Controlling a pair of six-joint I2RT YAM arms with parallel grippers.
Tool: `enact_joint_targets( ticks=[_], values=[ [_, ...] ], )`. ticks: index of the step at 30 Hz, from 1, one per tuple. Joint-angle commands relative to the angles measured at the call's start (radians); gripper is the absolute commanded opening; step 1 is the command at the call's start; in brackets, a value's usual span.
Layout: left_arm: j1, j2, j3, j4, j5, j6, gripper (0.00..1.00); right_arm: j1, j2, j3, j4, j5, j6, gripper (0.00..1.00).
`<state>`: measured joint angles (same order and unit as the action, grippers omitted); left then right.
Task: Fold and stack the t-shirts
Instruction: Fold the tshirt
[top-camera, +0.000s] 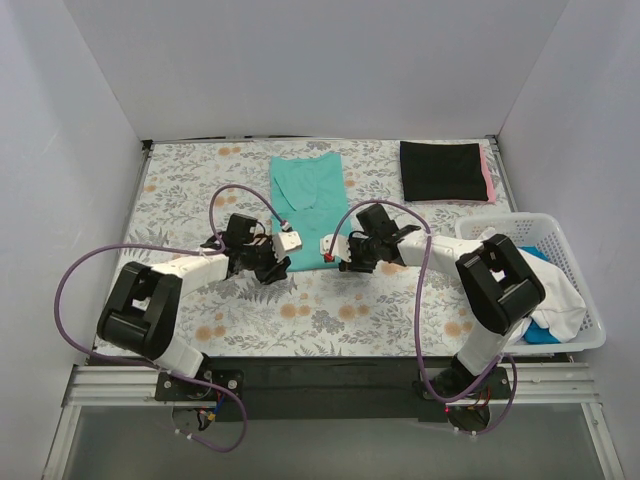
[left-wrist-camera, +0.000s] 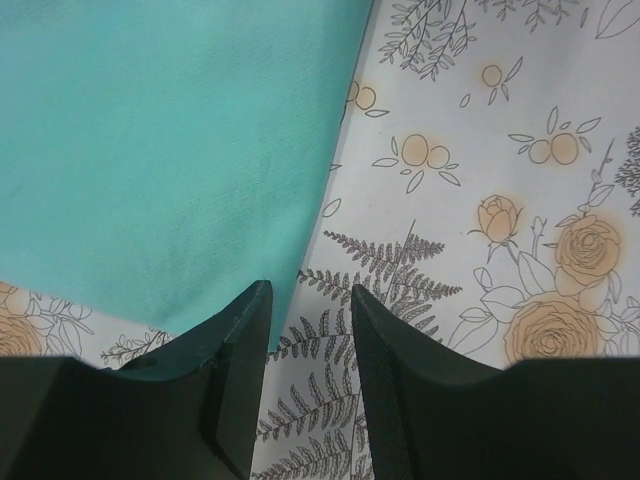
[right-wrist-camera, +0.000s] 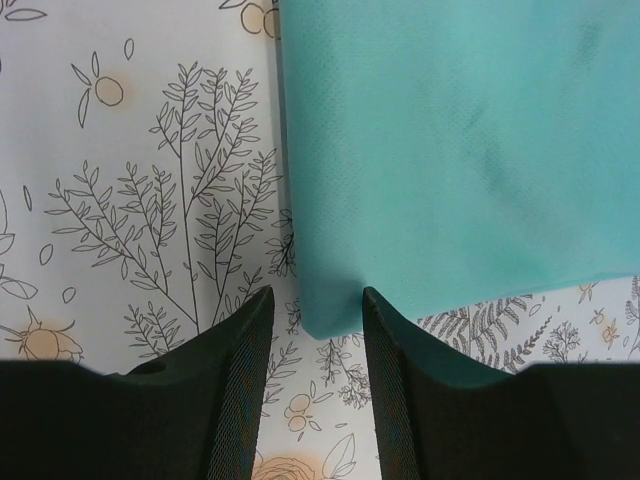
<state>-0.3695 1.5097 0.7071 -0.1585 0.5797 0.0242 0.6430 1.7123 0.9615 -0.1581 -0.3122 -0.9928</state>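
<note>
Teal shirt (top-camera: 308, 190) flat on floral cloth (top-camera: 200, 180), mid-table toward the far side; black shirt (top-camera: 440, 170) folded at far right. Left gripper (left-wrist-camera: 311, 292) and right gripper (right-wrist-camera: 318, 295) both parted, empty, poised at the teal near corners.

For a clean fold: shift left so the corner sits between the fingers, pinch all layers, lift both corners evenly, carry toward the collar.

Seen only from above: whole shirt, basket (top-camera: 510, 218). Seen only at the wrists: finger gaps; right corner centred, left corner off against one finger.
</note>
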Motion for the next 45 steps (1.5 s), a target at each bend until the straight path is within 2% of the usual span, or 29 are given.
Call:
enact_joint_targets(
  ticks=[1,6,8,9,10,12,13,14,15,17,26,35,42,45],
  values=[
    [-0.008,0.044,0.000,0.040,-0.032,0.051,0.36,0.003,0.027,-0.010,0.026,-0.004,-0.035,0.47],
    [-0.011,0.081,0.000,0.042,-0.061,0.098,0.34,0.004,0.047,-0.010,0.026,0.010,-0.040,0.46],
    [-0.012,0.102,0.002,0.043,-0.078,0.118,0.30,0.003,0.052,-0.018,0.028,0.018,-0.044,0.43],
    [-0.013,0.112,0.002,0.040,-0.087,0.125,0.28,0.003,0.052,-0.021,0.026,0.024,-0.047,0.37],
    [-0.013,0.118,0.002,0.042,-0.105,0.128,0.24,0.003,0.052,-0.026,0.025,0.025,-0.050,0.26],
    [-0.013,0.129,0.008,0.033,-0.115,0.144,0.19,0.003,0.050,-0.033,0.025,0.036,-0.050,0.12],
    [-0.013,0.130,0.012,0.025,-0.116,0.145,0.15,0.001,0.047,-0.035,0.025,0.041,-0.047,0.02],
    [-0.013,0.127,0.014,0.020,-0.113,0.145,0.07,0.003,0.046,-0.037,0.025,0.045,-0.047,0.01],
    [-0.013,0.123,0.020,0.019,-0.110,0.140,0.03,0.003,0.043,-0.037,0.025,0.053,-0.046,0.01],
    [-0.013,0.118,0.025,0.010,-0.100,0.135,0.00,0.003,0.029,-0.033,0.023,0.055,-0.044,0.01],
    [0.003,0.027,0.159,-0.091,-0.029,0.072,0.00,-0.035,-0.032,0.100,-0.070,0.042,0.000,0.01],
    [0.037,0.026,0.328,-0.164,-0.027,0.057,0.00,-0.068,-0.075,0.213,-0.144,0.050,-0.007,0.01],
    [0.026,-0.040,0.321,-0.300,0.034,0.072,0.00,-0.060,-0.155,0.188,-0.266,0.010,0.008,0.01],
    [0.001,-0.130,0.255,-0.380,0.060,0.036,0.00,-0.025,-0.273,0.105,-0.335,-0.001,0.035,0.01]
  ],
)
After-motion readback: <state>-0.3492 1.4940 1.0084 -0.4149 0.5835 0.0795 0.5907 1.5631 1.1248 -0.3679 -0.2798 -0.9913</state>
